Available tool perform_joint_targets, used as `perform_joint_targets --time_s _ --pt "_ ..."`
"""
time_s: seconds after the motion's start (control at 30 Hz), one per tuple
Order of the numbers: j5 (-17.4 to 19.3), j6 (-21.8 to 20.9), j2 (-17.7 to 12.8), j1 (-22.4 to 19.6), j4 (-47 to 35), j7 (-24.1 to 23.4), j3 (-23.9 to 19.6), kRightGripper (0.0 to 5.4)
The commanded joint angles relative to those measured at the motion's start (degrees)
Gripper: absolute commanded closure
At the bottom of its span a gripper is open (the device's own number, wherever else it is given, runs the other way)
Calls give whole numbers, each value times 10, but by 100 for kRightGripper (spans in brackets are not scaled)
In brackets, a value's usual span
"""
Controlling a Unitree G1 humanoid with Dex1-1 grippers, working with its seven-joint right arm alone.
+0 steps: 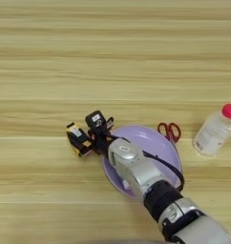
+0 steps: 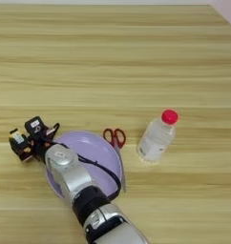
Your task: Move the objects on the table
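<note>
We see the table [image 1: 112,52] filling both views, w/ lots of bare wood across the far half and along the left; things sit in a band across the middle-to-near part. Right arm [image 1: 146,178] comes up from the bottom edge, lying over the lilac plate [image 1: 155,138] so much of the plate is covered. Claw [image 1: 87,132] is past the plate's left rim, its black and yellow-and-black fingers above the wood just left of the plate; we can't tell if the claw is clenched on anything or loose. Red-handled scissors [image 1: 169,130] lie at the plate's far-right rim, handles on the wood, blades running under/along the rim. Clear bottle w/ red cap [image 1: 215,131] stands upright on the wood right of the scissors, apart from them, cap on top. Open room: wide lane behind the plate, more to the left of the claw. Views differ: right eye shows a pale corner [image 2: 227,9] beyond the table's far-right edge and bare wood right of the bottle; in left eye the bottle is near the right border. Count: 1 plate, 1 scissors, 1 bottle, 1 arm.
</note>
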Motion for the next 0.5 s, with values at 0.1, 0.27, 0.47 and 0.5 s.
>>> perform_joint_targets --time_s 0.1,0.27,0.47,0.5 --pt "5 -30 100 -30 -39 -13 -1 10" --pt "5 -30 100 -29 -40 -13 -1 3" --pt "4 -30 98 -25 -52 -13 4 3" --pt "1 -32 96 -24 -58 -16 7 3"
